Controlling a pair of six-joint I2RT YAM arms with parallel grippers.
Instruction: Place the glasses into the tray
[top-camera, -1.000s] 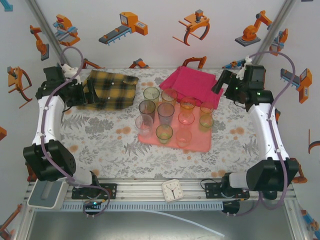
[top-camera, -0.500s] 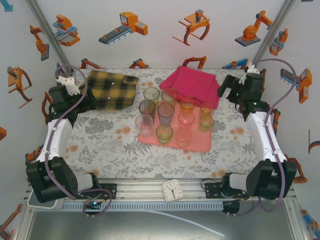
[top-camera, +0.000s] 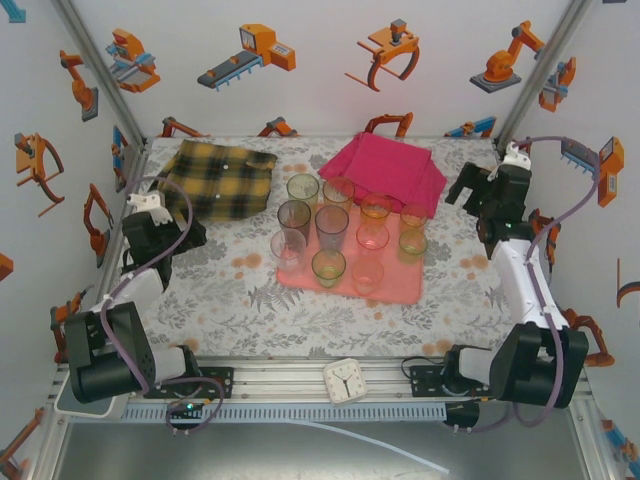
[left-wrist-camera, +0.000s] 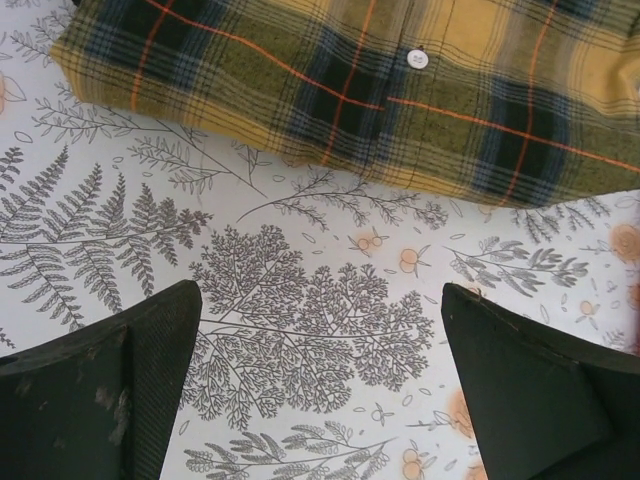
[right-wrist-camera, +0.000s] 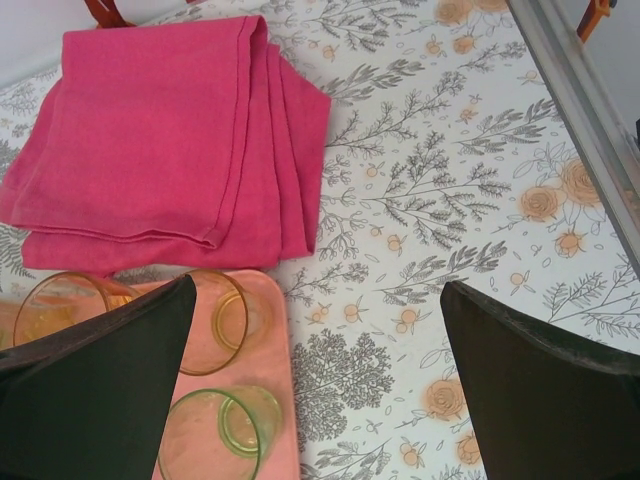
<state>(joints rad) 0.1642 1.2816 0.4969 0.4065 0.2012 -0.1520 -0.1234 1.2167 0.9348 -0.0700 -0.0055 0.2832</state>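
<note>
The salmon-pink tray (top-camera: 396, 286) lies in the middle of the table, and several tinted glasses stand upright on it, among them a green glass (top-camera: 327, 266), a grey glass (top-camera: 294, 216) and an orange glass (top-camera: 375, 208). My left gripper (top-camera: 182, 232) is open and low over bare tablecloth, left of the tray and in front of the plaid cloth. Its dark fingers (left-wrist-camera: 110, 390) hold nothing. My right gripper (top-camera: 466, 188) is open to the right of the tray. In the right wrist view, an amber glass (right-wrist-camera: 215, 320) and a green glass (right-wrist-camera: 222, 436) stand at the tray's corner (right-wrist-camera: 275, 400).
A yellow-black plaid cloth (top-camera: 220, 178) (left-wrist-camera: 350, 80) lies at the back left. A folded magenta cloth (top-camera: 385, 168) (right-wrist-camera: 160, 130) lies behind the tray. A small white clock (top-camera: 347, 380) sits on the front rail. Frame posts and walls close in both sides.
Both arms have folded back and down: the left gripper drew away from the plaid cloth toward the front, and the right gripper swung right, away from the magenta cloth. The glasses have not moved.
</note>
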